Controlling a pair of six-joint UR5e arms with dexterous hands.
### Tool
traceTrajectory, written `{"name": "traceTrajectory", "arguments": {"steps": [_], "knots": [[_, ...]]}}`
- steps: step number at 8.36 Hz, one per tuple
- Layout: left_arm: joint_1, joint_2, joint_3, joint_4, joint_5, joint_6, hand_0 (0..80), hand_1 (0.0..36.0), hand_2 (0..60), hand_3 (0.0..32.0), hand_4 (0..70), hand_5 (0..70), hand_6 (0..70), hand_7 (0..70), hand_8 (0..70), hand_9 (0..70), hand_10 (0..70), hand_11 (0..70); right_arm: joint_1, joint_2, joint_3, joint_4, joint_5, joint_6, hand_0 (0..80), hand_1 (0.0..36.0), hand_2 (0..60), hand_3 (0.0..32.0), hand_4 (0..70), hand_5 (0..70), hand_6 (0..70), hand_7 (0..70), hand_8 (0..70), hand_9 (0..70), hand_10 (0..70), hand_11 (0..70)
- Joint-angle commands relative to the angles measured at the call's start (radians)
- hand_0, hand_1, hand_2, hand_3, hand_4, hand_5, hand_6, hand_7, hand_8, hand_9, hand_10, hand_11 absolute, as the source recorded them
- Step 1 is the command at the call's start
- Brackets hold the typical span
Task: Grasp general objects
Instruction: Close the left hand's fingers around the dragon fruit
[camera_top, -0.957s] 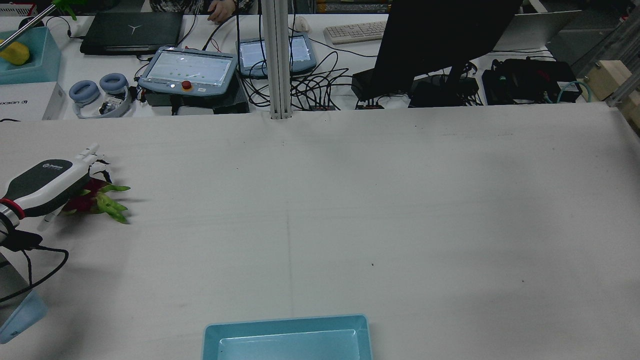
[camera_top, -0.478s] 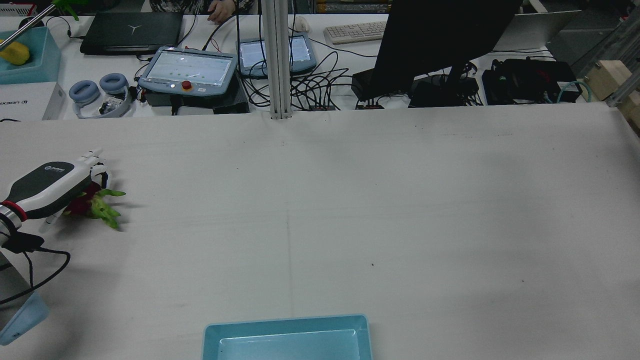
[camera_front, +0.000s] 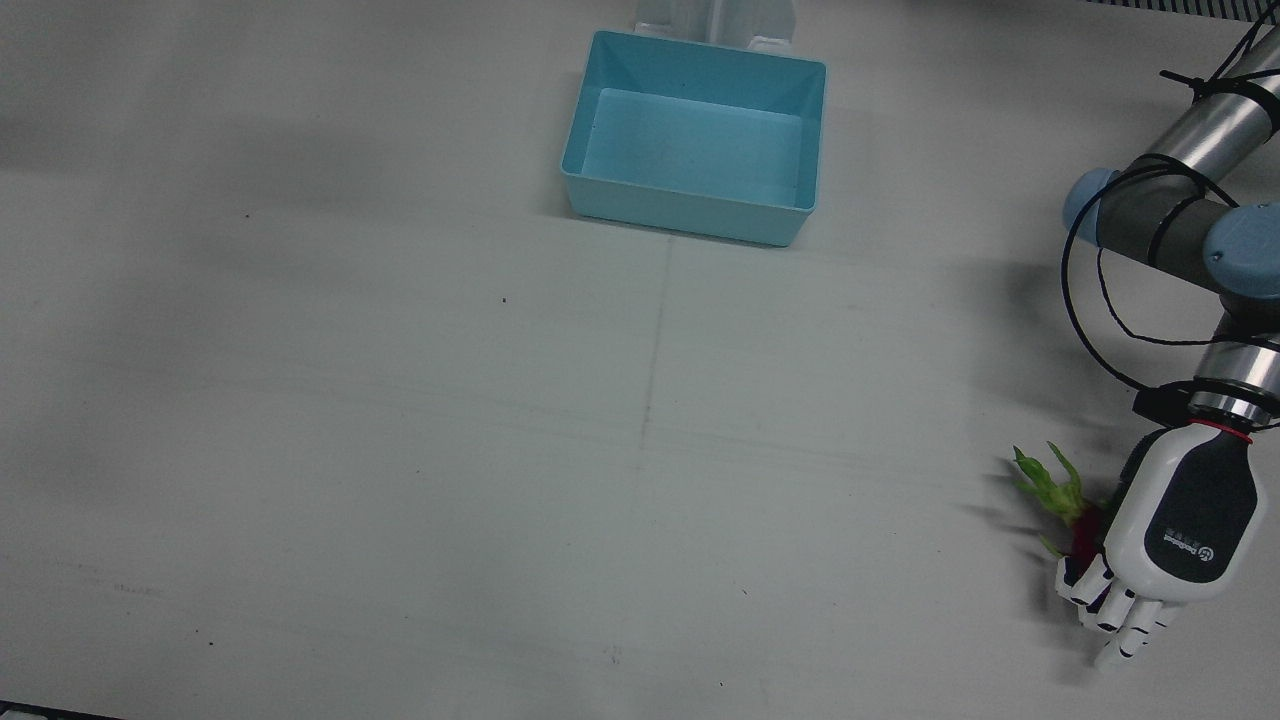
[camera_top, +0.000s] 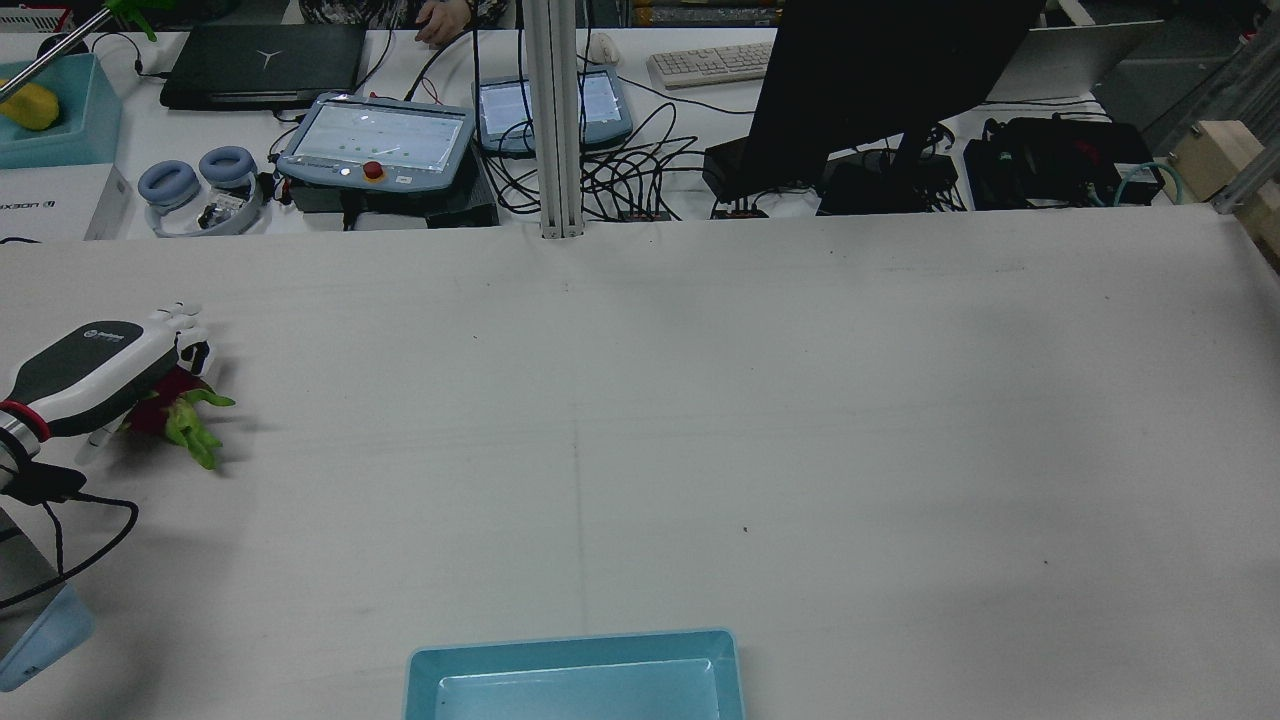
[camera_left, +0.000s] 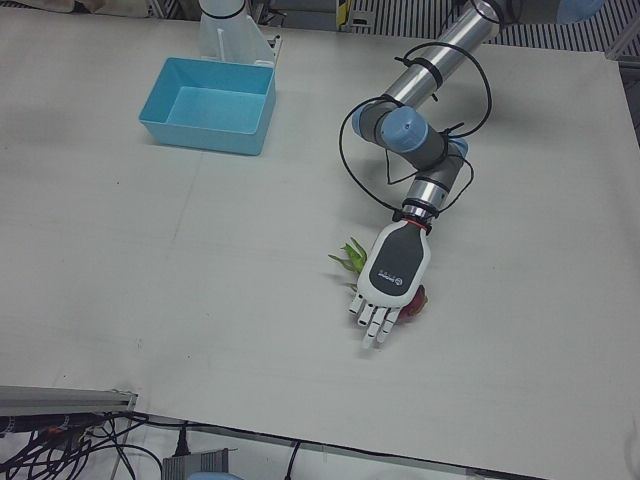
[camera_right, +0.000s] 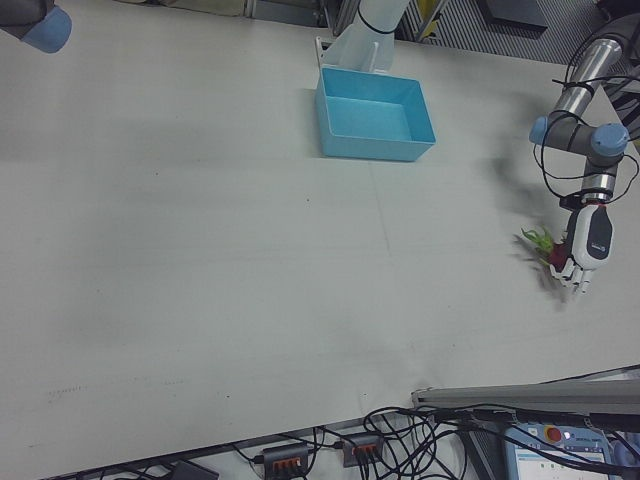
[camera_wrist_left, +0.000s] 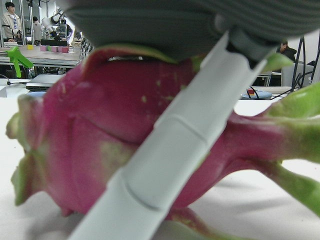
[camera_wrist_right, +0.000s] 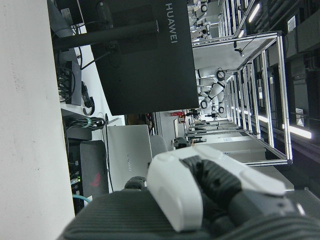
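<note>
- Even, dim overhead light; soft broad shadows mottle the table (camera_front: 400, 450)
- Left hand view blurs the close finger (camera_wrist_left: 170, 150)
- Distant ceiling strips glare in right hand view

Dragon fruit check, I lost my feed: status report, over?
Left hand over pink, green-leafed dragon fruit, fingers across it. Fruit on white table. Path clear.
</note>
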Motion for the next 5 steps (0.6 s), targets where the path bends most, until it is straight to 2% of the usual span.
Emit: {"name": "traceTrajectory", "arguments": {"steps": [1,2,3,4,5], "knots": [[0.001,0.001,0.0,-0.001,-0.018,0.002,80.0,36.0,60.0,0.0,13.7,70.0,42.6,70.0,8.1,18.6,59.7,70.0,0.0,0.0,0.0,0.0,0.0,0.0,0.0,0.0,0.0,0.0,0.0,0.0,0.0,0.0,0.0,0.0,0.0,0.0],[0.001,0.002,-0.004,-0.001,-0.04,0.0,80.0,36.0,60.0,0.0,22.0,70.0,65.6,70.0,28.7,34.3,70.0,70.0,0.0,0.0,0.0,0.0,0.0,0.0,0.0,0.0,0.0,0.0,0.0,0.0,0.0,0.0,0.0,0.0,0.0,0.0],[0.0,0.002,-0.005,-0.001,-0.042,0.0,80.0,36.0,60.0,0.0,30.4,70.0,70.0,70.0,54.9,66.3,70.0,70.0,0.0,0.0,0.0,0.0,0.0,0.0,0.0,0.0,0.0,0.0,0.0,0.0,0.0,0.0,0.0,0.0,0.0,0.0],[-0.002,0.001,-0.013,-0.001,-0.042,0.0,80.0,36.0,60.0,0.0,45.2,70.0,70.0,70.0,70.0,70.0,70.0,70.0,0.0,0.0,0.0,0.0,0.0,0.0,0.0,0.0,0.0,0.0,0.0,0.0,0.0,0.0,0.0,0.0,0.0,0.0],[-0.006,0.001,-0.026,-0.002,-0.042,-0.005,80.0,36.0,60.0,0.0,66.0,70.0,70.0,70.0,70.0,70.0,70.0,70.0,0.0,0.0,0.0,0.0,0.0,0.0,0.0,0.0,0.0,0.0,0.0,0.0,0.0,0.0,0.0,0.0,0.0,0.0]]}}
